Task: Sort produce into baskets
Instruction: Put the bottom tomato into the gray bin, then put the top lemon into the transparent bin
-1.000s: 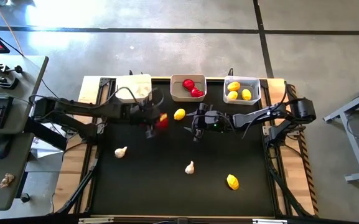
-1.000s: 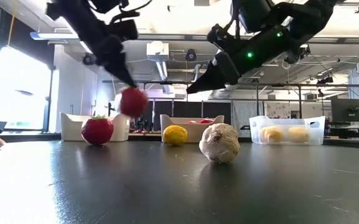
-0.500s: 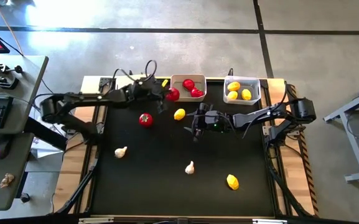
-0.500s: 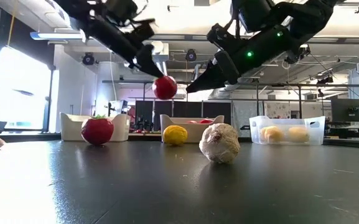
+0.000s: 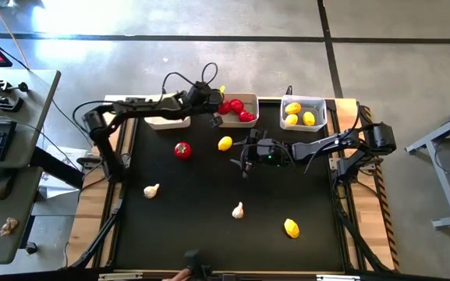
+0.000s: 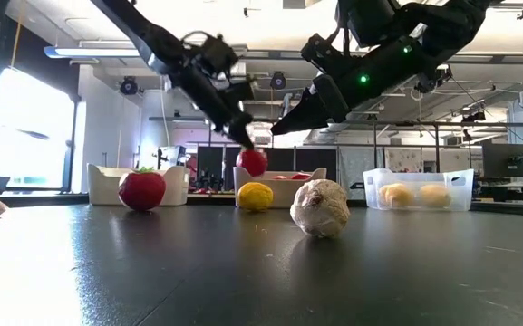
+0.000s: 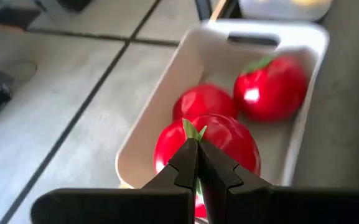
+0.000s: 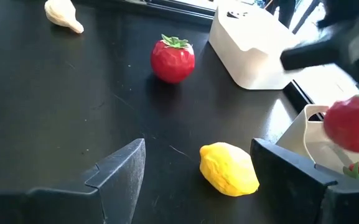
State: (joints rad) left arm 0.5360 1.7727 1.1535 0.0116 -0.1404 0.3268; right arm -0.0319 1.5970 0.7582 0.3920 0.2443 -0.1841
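Tomato (image 7: 207,146), glossy red with a green leafy top, is hanging over the near-left edge of the middle basket (image 5: 235,110) at the upper centre of the high view. The left hand (image 5: 217,109) is pinching it by the green top, its two dark fingers (image 7: 188,165) pressed almost together around the stem, so the fruit is sitting just beyond the fingertips. In the low view the same tomato (image 6: 251,162) is dangling below the hand, just above the basket's rim (image 6: 280,174). Two more tomatoes (image 7: 270,87) are lying inside this basket, one with a green top showing.

The right hand (image 5: 247,158) is hovering over the counter (image 5: 209,226) at centre, fingers spread wide and holding nothing; a lemon (image 8: 229,169) is lying between and just beyond its fingers, with the same lemon (image 5: 225,143) showing to the hand's upper left from above.

The white basket (image 5: 168,119) is sitting at upper left, mostly under the left arm. The clear basket (image 5: 302,113) at upper right is holding three lemons (image 5: 292,108). A loose tomato (image 5: 182,150) is lying left of centre. Two garlic bulbs are lying on the counter, one (image 5: 152,190) at lower left and one (image 5: 238,209) at lower centre, and another lemon (image 5: 291,228) is lying at lower right.
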